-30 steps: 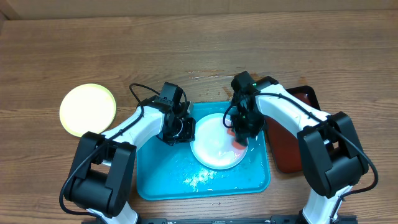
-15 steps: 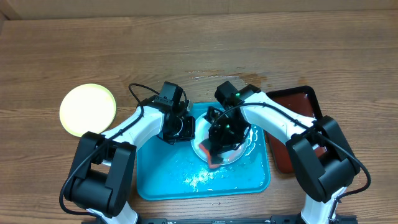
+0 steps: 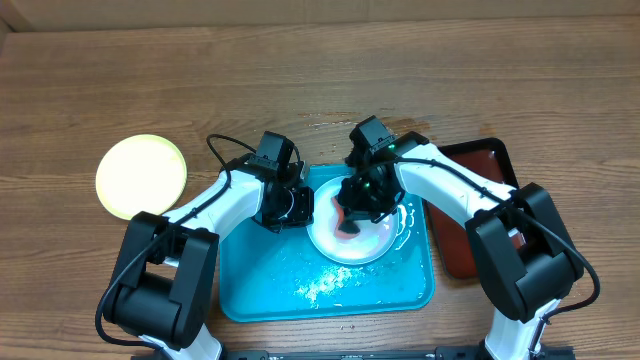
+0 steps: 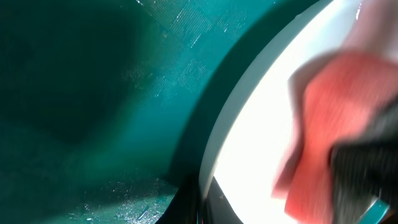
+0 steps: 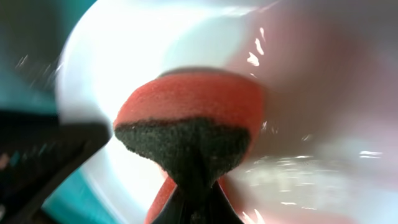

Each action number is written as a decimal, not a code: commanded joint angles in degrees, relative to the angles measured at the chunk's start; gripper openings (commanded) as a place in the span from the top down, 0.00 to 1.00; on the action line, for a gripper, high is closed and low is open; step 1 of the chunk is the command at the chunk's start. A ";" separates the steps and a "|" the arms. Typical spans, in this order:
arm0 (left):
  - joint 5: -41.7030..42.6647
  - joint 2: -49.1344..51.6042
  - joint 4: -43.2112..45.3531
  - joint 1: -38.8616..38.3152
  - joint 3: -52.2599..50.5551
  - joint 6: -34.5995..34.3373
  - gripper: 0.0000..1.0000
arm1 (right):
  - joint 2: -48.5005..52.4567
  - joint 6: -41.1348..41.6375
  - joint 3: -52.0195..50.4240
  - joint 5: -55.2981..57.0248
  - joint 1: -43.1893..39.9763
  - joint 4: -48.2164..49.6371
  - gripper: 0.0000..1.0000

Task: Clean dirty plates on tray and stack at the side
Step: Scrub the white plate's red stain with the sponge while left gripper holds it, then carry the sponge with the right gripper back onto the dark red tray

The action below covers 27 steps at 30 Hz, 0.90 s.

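The right claw (image 3: 350, 213) is clenched on a sponge (image 5: 189, 112). The sponge is red, with a dark rough layer. In the right wrist view the two fingers pinch it from below, so that it bulges out above them. The sponge is pressed on the white inside of a plate (image 3: 350, 250), in the upper left part of it as the overhead view shows. The surface of the plate around the sponge looks wet and shiny, and a faint reddish tint lies on it in the right wrist view. That picture is blurred, so I cannot tell whether this is a smear or only a reflection.

The left claw (image 3: 298, 205) is clenched too, and it sits right at the left rim of the same plate. In the left wrist view the pale rim runs down to the dark fingers at the bottom edge. I cannot tell for sure whether the rim is really between them.

The plate lies inside the tray (image 3: 265, 285), the large turquoise one, in its right half and toward the far side. Some wet specks (image 3: 320, 288) shine on the tray floor just in front of the plate.

The tray stands on the wooden bench (image 3: 500, 70). Well apart to the left, a yellow-green plate (image 3: 141, 176) lies on the bench. Just beside the right edge of the turquoise tray stands a dark red-brown tray (image 3: 457, 250), partly under the right arm.
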 commanded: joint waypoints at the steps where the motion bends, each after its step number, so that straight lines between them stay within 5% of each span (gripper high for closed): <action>1: -1.53 1.20 -0.63 0.31 0.37 -0.85 0.96 | 0.28 8.35 -0.35 12.31 -0.09 -0.17 0.96; 5: -1.66 1.20 -1.60 0.31 0.35 -1.05 0.96 | 0.28 13.90 -0.35 23.28 -0.61 -4.61 0.96; 15: -1.73 1.20 -1.66 0.31 0.35 -1.03 0.96 | 0.15 12.96 -0.24 28.57 -1.49 -13.57 0.96; 22: -1.73 1.20 -1.64 0.31 0.35 -0.98 0.96 | -4.37 -6.16 0.72 7.48 -0.28 -6.43 0.96; 27: -1.73 1.20 -1.64 0.31 0.37 -0.96 0.96 | -9.84 -3.23 2.16 6.25 -0.26 -4.59 0.96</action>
